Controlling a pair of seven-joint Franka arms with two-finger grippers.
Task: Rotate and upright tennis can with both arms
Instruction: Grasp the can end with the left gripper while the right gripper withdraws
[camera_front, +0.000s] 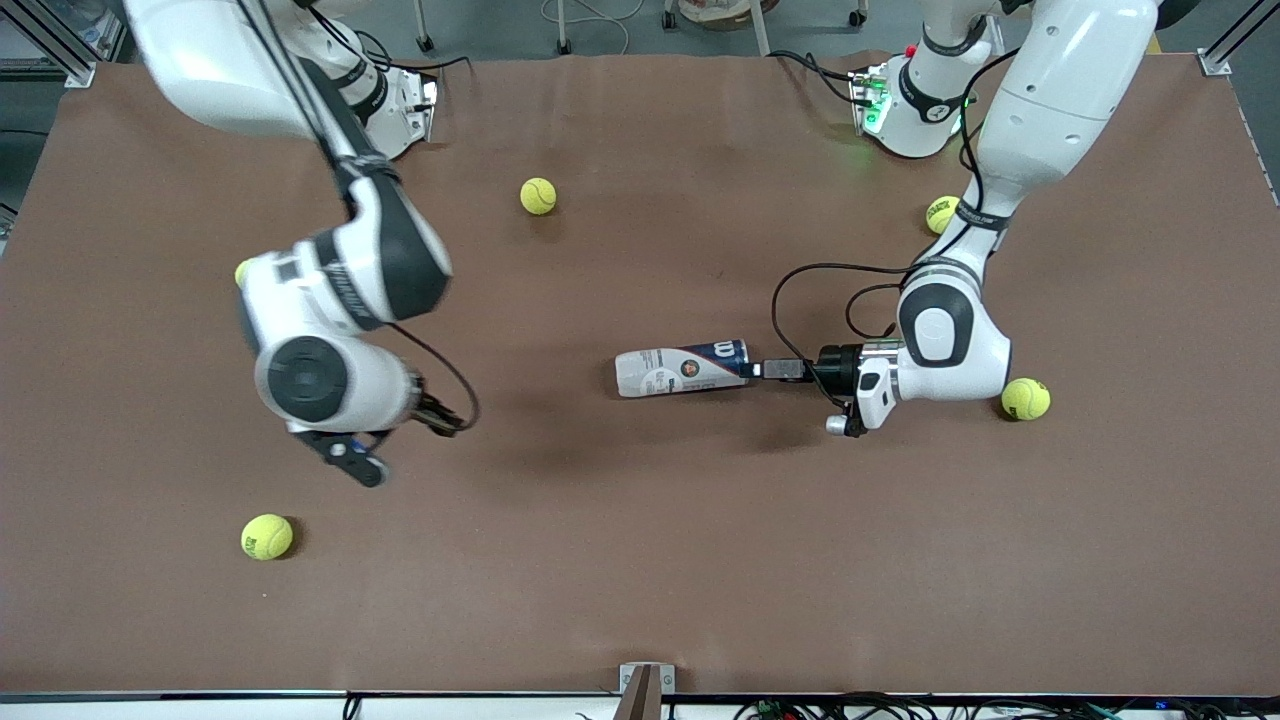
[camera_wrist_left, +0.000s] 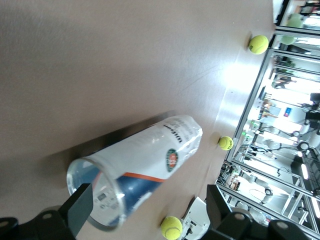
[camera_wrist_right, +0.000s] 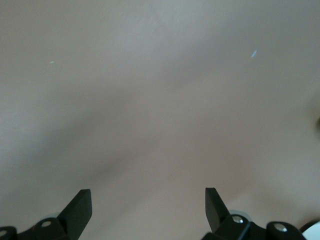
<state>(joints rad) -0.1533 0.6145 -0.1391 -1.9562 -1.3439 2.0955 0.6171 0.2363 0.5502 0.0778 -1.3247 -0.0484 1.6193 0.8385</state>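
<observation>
brown table (camera_front: 640, 560) | tennis can (camera_front: 680, 369) lying | left pincer (camera_front: 770, 370) wide, unclamped | right pincer (camera_wrist_right: 148, 207) wide, empty

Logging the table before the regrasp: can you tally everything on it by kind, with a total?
Tennis balls: 5 (the last mostly hidden by the right arm)
Tennis can: 1, lying on its side at the left claw
Total: 6
</observation>
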